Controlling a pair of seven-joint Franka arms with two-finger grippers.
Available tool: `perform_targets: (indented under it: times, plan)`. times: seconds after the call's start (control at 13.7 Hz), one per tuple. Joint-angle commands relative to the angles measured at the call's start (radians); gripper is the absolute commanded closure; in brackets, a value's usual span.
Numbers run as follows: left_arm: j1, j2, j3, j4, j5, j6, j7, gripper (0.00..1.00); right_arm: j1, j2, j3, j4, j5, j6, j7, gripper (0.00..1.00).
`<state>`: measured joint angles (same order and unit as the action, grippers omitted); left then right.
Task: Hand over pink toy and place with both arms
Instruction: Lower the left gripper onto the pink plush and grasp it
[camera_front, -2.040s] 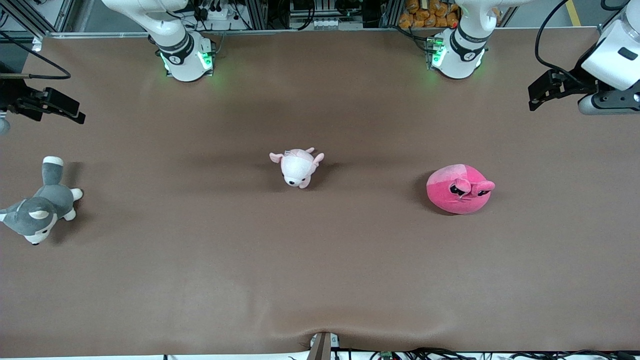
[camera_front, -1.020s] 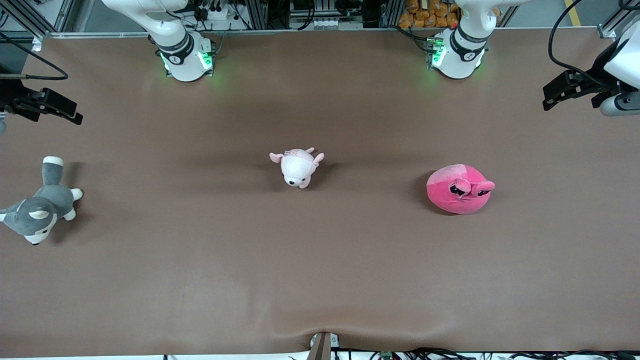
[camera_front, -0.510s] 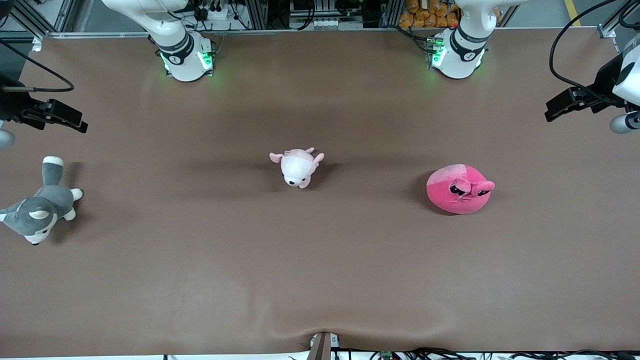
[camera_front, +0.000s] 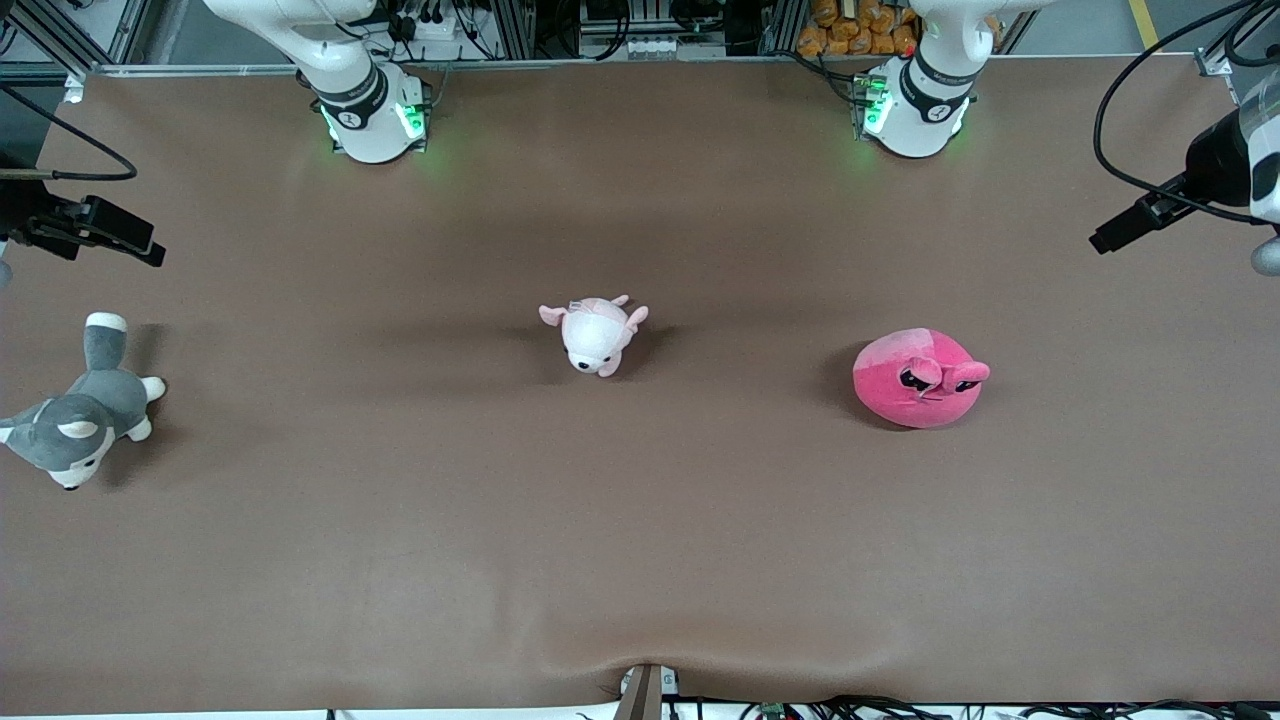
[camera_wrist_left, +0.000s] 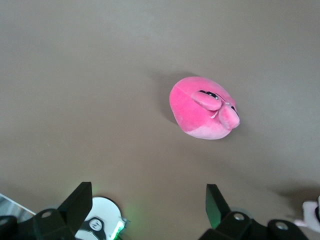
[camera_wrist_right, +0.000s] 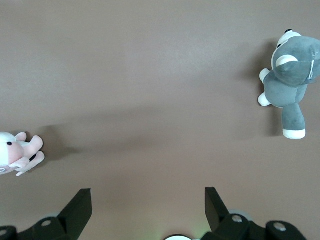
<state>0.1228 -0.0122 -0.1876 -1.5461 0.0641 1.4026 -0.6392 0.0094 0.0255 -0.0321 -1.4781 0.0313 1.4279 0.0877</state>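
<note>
The pink toy (camera_front: 918, 380), a round hot-pink plush with droopy black eyes, lies on the brown table toward the left arm's end. It also shows in the left wrist view (camera_wrist_left: 202, 107). My left gripper (camera_front: 1110, 238) hangs open and empty in the air over the table's edge at the left arm's end, apart from the toy; its open jaws show in the left wrist view (camera_wrist_left: 148, 202). My right gripper (camera_front: 145, 250) hangs open and empty over the right arm's end of the table, with its jaws wide in the right wrist view (camera_wrist_right: 148, 205).
A small pale pink-and-white plush (camera_front: 594, 334) lies mid-table, also in the right wrist view (camera_wrist_right: 17, 152). A grey-and-white husky plush (camera_front: 75, 420) lies at the right arm's end, below the right gripper, also in the right wrist view (camera_wrist_right: 290, 75). The arm bases (camera_front: 372, 110) stand along the table's back edge.
The left gripper has drawn back toward the table's edge and turned. The right gripper has shifted slightly. No toy has moved.
</note>
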Motion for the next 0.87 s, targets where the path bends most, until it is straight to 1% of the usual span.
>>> perform_targets:
  times: [0.0,0.22,0.36,0.44,0.73,0.8]
  plan:
    - [0.04,0.024,-0.007,0.006,-0.006,-0.019,-0.136,0.0,-0.011,-0.004,0.004,0.025,-0.014,-0.015,0.009,0.0]
    - [0.046,0.047,-0.007,-0.009,-0.009,-0.016,-0.333,0.0,-0.032,-0.004,0.008,0.047,-0.01,-0.017,0.012,0.0]
    - [0.051,0.057,-0.007,-0.028,-0.01,-0.01,-0.428,0.0,-0.042,-0.004,0.004,0.051,-0.011,-0.006,0.011,0.0]
    - [0.069,0.058,-0.007,-0.034,-0.013,-0.001,-0.465,0.0,-0.054,-0.002,0.006,0.061,-0.005,-0.012,0.001,0.0]
    - [0.09,0.061,-0.007,-0.101,-0.061,0.081,-0.614,0.0,-0.034,0.002,0.014,0.058,-0.007,-0.032,0.009,0.0]
    - [0.092,0.064,-0.007,-0.117,-0.101,0.104,-0.669,0.0,-0.032,0.002,0.014,0.056,-0.007,-0.032,0.009,0.0]
